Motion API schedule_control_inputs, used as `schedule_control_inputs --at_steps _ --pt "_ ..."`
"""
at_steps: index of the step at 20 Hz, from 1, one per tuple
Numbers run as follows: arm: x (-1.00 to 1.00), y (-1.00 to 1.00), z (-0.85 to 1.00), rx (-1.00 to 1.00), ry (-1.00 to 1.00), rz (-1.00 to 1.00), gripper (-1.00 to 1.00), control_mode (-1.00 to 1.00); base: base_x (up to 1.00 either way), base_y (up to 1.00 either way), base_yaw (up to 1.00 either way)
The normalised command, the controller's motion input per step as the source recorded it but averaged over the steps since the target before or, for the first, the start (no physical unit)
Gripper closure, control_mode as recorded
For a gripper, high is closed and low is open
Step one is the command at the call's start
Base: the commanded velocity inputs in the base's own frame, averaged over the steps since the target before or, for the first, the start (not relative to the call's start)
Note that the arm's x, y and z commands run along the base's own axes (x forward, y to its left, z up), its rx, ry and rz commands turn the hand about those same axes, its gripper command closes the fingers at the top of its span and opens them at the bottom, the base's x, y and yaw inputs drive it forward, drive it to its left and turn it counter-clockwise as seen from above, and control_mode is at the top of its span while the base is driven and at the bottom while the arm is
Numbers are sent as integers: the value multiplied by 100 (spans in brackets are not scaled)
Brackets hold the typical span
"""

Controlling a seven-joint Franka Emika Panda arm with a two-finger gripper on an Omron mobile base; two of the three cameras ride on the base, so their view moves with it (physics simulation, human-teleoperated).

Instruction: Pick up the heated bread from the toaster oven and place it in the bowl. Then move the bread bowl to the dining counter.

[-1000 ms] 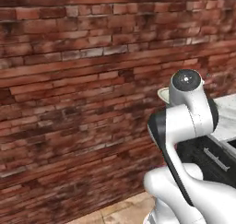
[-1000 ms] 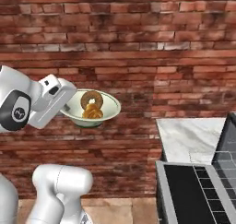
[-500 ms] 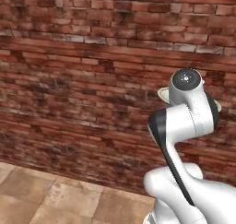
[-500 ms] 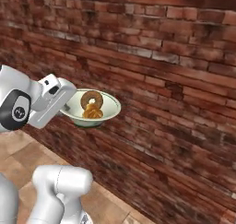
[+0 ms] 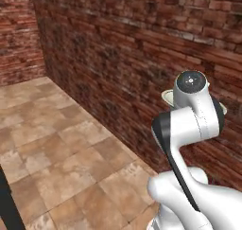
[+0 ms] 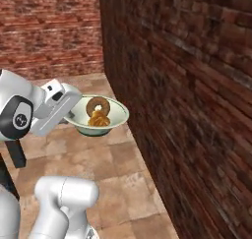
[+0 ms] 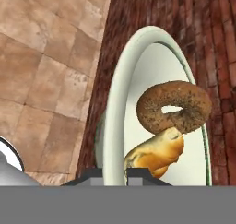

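Observation:
My gripper (image 6: 69, 116) is shut on the near rim of the bowl (image 6: 119, 116) and holds it level in the air, close to a brick wall. Inside the bowl lies the heated bread (image 6: 99, 119), a small golden lump, with a darker brown ring-shaped piece (image 6: 97, 106) leaning over it. In the hand view the gripper (image 7: 114, 173) pinches the bowl's rim (image 7: 115, 94), and the bread (image 7: 154, 155) sits under the ring (image 7: 173, 108). In the left base view a sliver of the bowl (image 5: 167, 96) peeks out behind my arm. The toaster oven and the dining counter are out of view.
A dark red brick wall (image 6: 187, 110) runs close along my right side, just beyond the bowl. Another brick wall (image 6: 49, 31) closes the far end. Tan floor tiles (image 5: 56, 144) spread out to the left. A dark upright edge (image 5: 7, 200) stands at the lower left.
The whole scene has swung as the base turned: the brick wall now recedes along the right and open floor shows. The bowl stays in my gripper in the same pose.

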Motion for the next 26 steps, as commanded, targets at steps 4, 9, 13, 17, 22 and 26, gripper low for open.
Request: schedule_control_inputs --at_steps 4,9,13,17,22,26 --pt "0 0 0 0 0 0 100 100 0 0 100" --pt "0 0 0 0 0 0 100 100 0 0 100" --pt "0 0 0 0 0 0 100 100 59 -6 87" --pt "0 0 0 0 0 0 100 100 99 -17 74" --pt "0 0 0 0 0 0 100 100 100 -19 71" --pt "0 0 0 0 0 0 100 100 83 -17 80"
